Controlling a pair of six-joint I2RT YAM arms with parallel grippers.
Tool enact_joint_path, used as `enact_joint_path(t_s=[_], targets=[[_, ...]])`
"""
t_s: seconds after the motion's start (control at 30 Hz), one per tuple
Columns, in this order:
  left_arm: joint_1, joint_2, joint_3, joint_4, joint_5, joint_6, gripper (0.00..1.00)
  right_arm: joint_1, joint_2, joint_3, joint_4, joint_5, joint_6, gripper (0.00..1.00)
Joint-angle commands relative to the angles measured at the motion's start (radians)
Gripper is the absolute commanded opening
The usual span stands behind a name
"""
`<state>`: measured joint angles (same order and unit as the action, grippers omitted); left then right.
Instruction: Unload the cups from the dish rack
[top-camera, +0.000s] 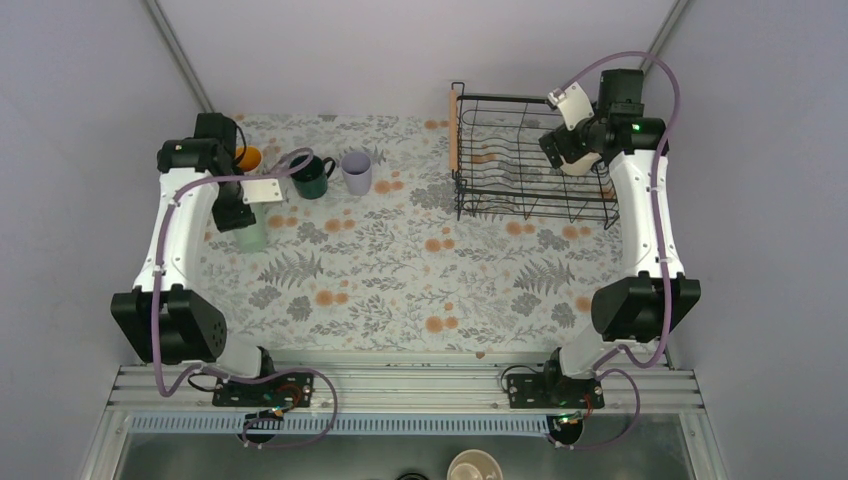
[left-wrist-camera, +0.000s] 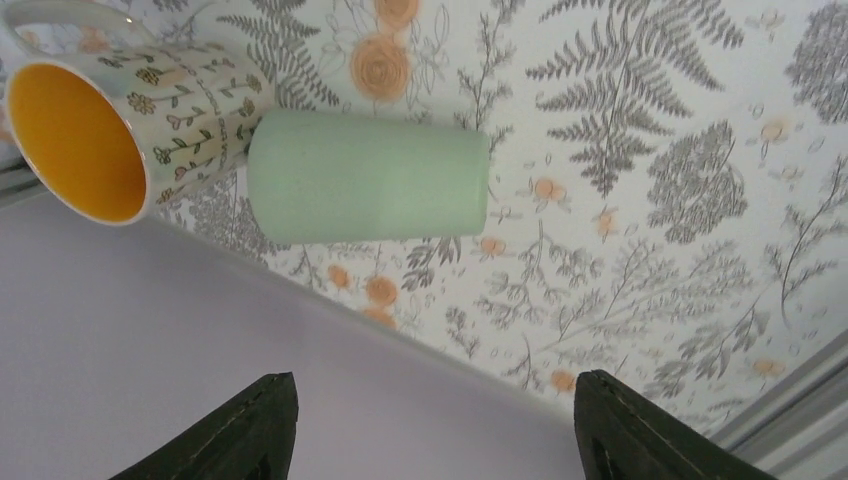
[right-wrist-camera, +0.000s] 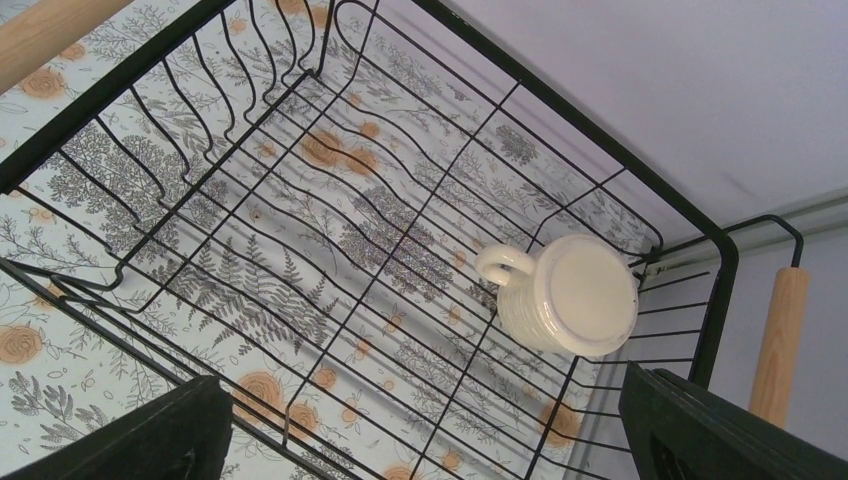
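Four of the cups stand on the table (top-camera: 420, 290), in its far left part and well apart from the dish rack (top-camera: 500, 205). They are the floral mug (top-camera: 249, 158), the dark green mug (top-camera: 312, 177), the lavender tumbler (top-camera: 356, 172) and the mint green cup (top-camera: 254, 238). They make a loose group, which seems to be the place chosen for unloaded cups.

The left gripper (top-camera: 240, 215) hangs right over the mint green cup. In the left wrist view its fingers stand wide apart with nothing between them, and the cup is beyond the tips. It therefore looks set down and free.

The cream mug (right-wrist-camera: 568, 295) is the only cup in the rack. It sits upside down, base toward the camera, as a cup is put to drain, in the corner beside one wooden handle (right-wrist-camera: 779, 340). The right gripper (right-wrist-camera: 422, 380) is above the rack, spread wide and empty, with the mug well beyond its tips and nearer to one finger. To take the mug it probably must go down and shift toward that corner, where the wires leave little room.

In the top view the right gripper covers part of the cream mug, and the left gripper covers the far part of the mint green cup. Whether that cup stands mouth up cannot be told. In the left wrist view it seems to touch the floral mug, but this may be only the angle. A tan cup (top-camera: 475, 467) is cut off by the lower edge of the top view.
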<state>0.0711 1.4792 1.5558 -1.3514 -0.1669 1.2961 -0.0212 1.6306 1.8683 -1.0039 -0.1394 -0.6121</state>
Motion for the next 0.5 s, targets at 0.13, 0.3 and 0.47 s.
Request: enact_joint_path(t_s=[0.13, 0.3, 0.47], targets=[[0.072, 0.050, 0.004, 0.076, 0.160, -0.034, 0.70, -0.003, -0.006, -0.014, 0.014, 0.021, 0.003, 1.00], [0.210, 0.141, 0.010, 0.216, 0.185, 0.034, 0.71, -0.004, -0.025, -0.079, 0.048, 0.013, -0.019, 1.00], [0.308, 0.357, 0.259, 0.039, 0.401, 0.094, 0.89, -0.004, -0.024, -0.128, 0.078, -0.003, -0.038, 1.00]])
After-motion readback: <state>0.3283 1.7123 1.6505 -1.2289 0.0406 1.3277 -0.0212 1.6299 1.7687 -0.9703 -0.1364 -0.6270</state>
